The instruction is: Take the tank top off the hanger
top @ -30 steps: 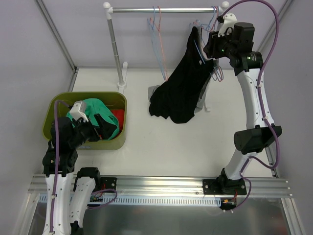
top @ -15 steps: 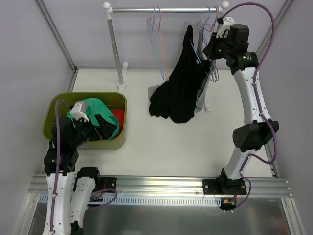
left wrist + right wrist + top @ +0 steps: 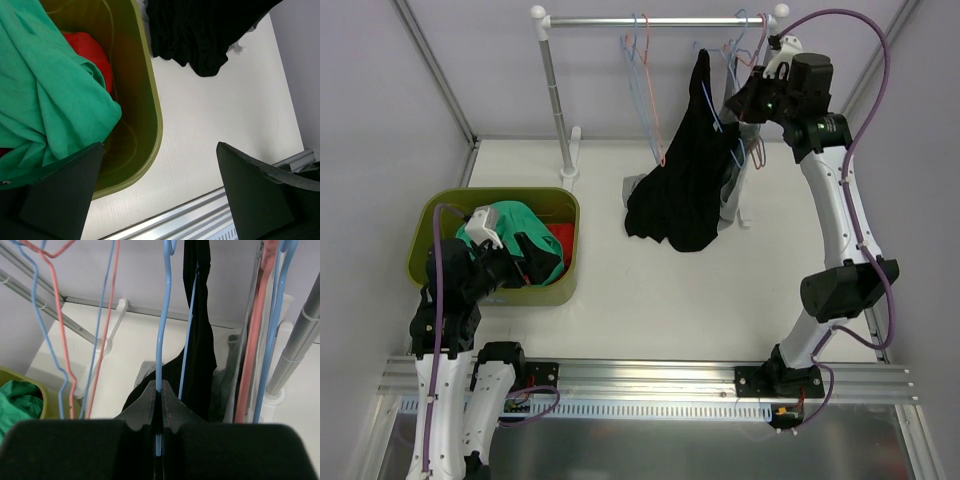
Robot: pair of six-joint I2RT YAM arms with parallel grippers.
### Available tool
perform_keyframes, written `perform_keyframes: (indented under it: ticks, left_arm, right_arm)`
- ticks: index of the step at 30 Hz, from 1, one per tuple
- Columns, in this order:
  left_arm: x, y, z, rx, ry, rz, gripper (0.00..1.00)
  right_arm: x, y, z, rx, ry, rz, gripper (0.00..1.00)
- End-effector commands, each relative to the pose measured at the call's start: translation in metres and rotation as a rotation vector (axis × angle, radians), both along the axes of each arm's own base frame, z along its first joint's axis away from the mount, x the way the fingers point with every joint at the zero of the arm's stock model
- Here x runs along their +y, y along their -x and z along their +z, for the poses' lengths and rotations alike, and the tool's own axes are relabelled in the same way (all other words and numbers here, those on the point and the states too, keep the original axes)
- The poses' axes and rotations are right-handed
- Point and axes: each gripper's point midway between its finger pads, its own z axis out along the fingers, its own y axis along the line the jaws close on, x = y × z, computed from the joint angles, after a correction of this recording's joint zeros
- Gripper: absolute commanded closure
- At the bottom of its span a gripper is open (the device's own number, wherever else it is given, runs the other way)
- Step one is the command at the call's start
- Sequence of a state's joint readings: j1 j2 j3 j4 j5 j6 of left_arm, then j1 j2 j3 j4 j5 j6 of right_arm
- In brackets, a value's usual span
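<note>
**Figure. Right arm at the rail, hanger in grasp.** The right arm (image 3: 840, 200) was stretched high and forward, its wrist level with the clothes rail (image 3: 660, 19). Its jaws were clenched on the upright wire of a blue hanger (image 3: 160, 330), well away from the hook. The black tank top (image 3: 685, 190) hung from what appeared to be that same hanger. It lay just beyond the jaws and slightly to their right, with one strap (image 3: 200, 340) running along a thinner blue wire. Its long axis ran top to bottom, falling away below the jaws, and the hem appeared to reach the counter (image 3: 650, 290). Coral hangers (image 3: 102, 315) hung bare to the left of the jaws, with more coral and blue wire crowded close on their right.

The left arm (image 3: 445, 320) was folded low by its base, well apart from the garment. Its jaws were spread and held nothing, poised over the rim of the olive-green bin (image 3: 150, 100), which held a green garment (image 3: 50, 90) and a red one (image 3: 92, 55).

Judgement: the right arm was far nearer the garment. The coming move turned on the straps, which lay above and beyond the clenched jaws and would need to slip off the hanger's shoulders. The neighbouring wires could snag.
</note>
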State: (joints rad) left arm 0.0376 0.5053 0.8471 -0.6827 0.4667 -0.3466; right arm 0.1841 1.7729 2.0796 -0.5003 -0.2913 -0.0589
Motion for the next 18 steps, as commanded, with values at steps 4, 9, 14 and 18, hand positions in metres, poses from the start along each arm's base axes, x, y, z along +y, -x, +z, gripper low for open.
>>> perform_keyframes:
  ticks: [4,9,14,18]
  left_arm:
    - [-0.026,-0.002,0.051,-0.129,0.049,-0.168,0.01]
    - [-0.035,-0.008,0.095,-0.22,0.089,-0.21,0.01]
    - [-0.056,-0.016,0.122,-0.253,0.121,-0.274,0.01]
    - [-0.089,-0.031,0.153,-0.303,0.076,-0.332,0.01]
  right_arm:
    - [0.005,0.052,0.098,-0.264,-0.098,0.061,1.0]
    - [0.002,0.063,0.098,-0.27,-0.097,0.063,1.0]
    - [-0.006,0.103,0.097,-0.274,-0.094,0.061,1.0]
    - [-0.011,0.151,0.072,-0.229,-0.084,0.094,1.0]
